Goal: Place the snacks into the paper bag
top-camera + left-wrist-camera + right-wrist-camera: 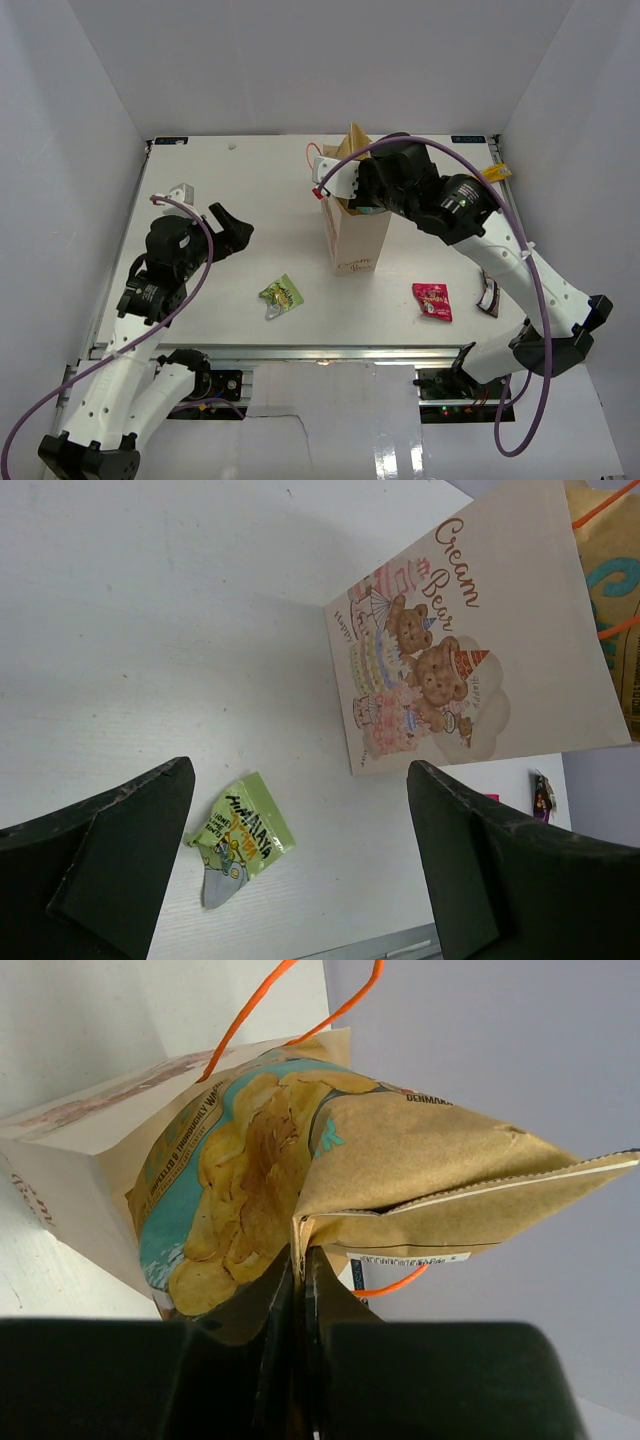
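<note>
The cream paper bag (pixel 357 245) stands upright mid-table; its bear picture faces the left wrist view (pixel 470 650). The large yellow-and-teal chip bag (pixel 235 1185) sits partly inside its mouth, and its tan top pokes out above (pixel 354 141). My right gripper (pixel 302 1260) is shut on a folded edge of this chip bag, over the paper bag's opening (pixel 350 198). A green snack (pixel 282 295) lies flat on the table, below and ahead of my left gripper (pixel 300 865), which hangs open and empty (pixel 238 228). A pink-red snack (pixel 432 301) lies right of the bag.
A dark brown-and-white packet (pixel 488 296) lies by the right arm. A yellow packet (pixel 497 173) sits near the far right edge. Orange cord handles (pixel 255 1005) stick up from the bag. White walls enclose the table on three sides.
</note>
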Robot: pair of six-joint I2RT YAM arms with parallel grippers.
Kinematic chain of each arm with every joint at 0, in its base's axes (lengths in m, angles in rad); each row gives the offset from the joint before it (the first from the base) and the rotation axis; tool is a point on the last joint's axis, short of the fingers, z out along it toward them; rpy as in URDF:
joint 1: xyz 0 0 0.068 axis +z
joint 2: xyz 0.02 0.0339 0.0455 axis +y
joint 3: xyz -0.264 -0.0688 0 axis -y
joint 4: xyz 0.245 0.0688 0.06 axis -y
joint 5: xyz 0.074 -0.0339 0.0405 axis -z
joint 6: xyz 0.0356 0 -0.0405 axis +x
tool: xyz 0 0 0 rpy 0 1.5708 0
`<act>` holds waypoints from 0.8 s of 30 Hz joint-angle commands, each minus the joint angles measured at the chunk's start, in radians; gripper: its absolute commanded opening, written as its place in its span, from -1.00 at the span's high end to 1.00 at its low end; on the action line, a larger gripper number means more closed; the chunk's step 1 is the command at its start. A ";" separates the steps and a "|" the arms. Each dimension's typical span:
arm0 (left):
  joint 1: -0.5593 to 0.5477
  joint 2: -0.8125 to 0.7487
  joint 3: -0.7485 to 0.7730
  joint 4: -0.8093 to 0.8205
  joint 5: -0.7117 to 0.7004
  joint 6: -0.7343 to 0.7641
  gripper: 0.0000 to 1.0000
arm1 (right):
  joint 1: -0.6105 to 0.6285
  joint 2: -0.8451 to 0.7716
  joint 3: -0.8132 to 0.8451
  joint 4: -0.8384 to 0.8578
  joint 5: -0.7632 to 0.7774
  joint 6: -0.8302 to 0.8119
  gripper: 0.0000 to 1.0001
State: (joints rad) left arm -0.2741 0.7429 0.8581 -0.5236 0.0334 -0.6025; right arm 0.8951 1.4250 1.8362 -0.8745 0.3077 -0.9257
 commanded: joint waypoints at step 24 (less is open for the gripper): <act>-0.160 0.446 -0.064 -0.166 0.060 -0.233 -0.88 | -0.491 0.072 0.295 0.037 -0.534 0.427 -0.90</act>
State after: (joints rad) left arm -0.3756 1.1313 0.7544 -0.6300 0.1501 -0.7834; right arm 0.5014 1.5555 2.1399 -0.8375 -0.0219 -0.6212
